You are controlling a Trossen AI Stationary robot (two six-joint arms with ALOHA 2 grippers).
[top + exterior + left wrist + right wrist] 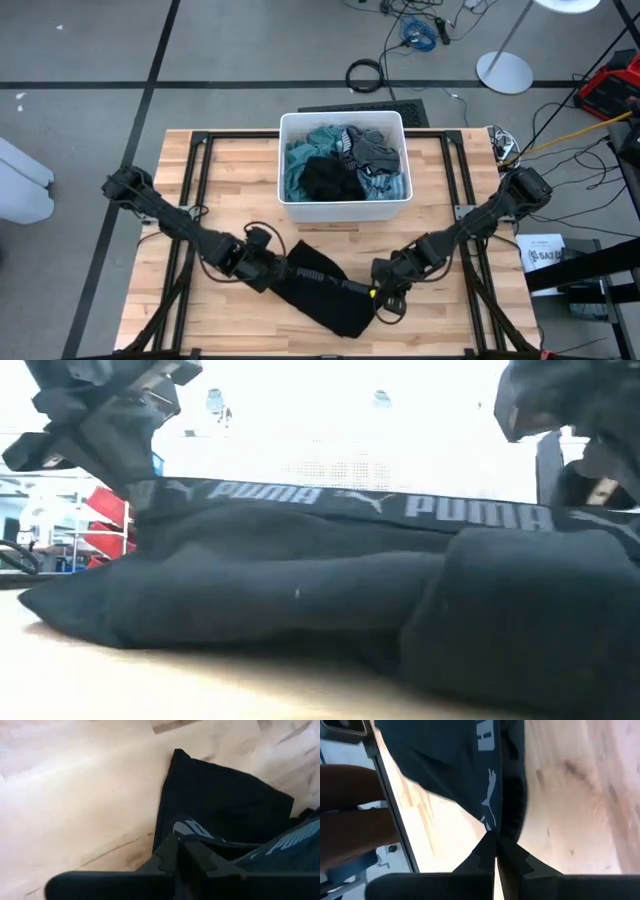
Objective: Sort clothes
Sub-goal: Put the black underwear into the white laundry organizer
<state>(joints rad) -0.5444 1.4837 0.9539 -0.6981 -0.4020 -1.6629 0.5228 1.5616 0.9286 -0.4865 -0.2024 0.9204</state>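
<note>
A black garment (325, 290) with white PUMA lettering on its waistband (320, 498) lies near the table's front edge, its body resting on the wood. My left gripper (272, 270) is shut on the garment's left end. My right gripper (378, 292) is shut on its right end. More clothes, teal (300, 165), black (330, 180) and striped (385, 185), lie heaped in the white bin (290, 205) at the far middle. My left gripper pinches the lettered waistband at its left end (192, 831) between its two fingers, slanting down from the table's left. The band runs raised and stretched toward the other gripper; the cloth below it lies on the table. My right gripper pinches the waistband at its right end (489, 815) between its two fingers, slanting down from the table's right. The band's edge runs straight out from the fingertips, and the garment's body (520, 620) rests on the table beneath.
Black frame rails (200, 180) run along the table on both sides of the bin. Bare wood (200, 320) lies left of the garment, and more of it (450, 320) to the right. Cables and a red case (615, 85) sit on the floor beyond the table.
</note>
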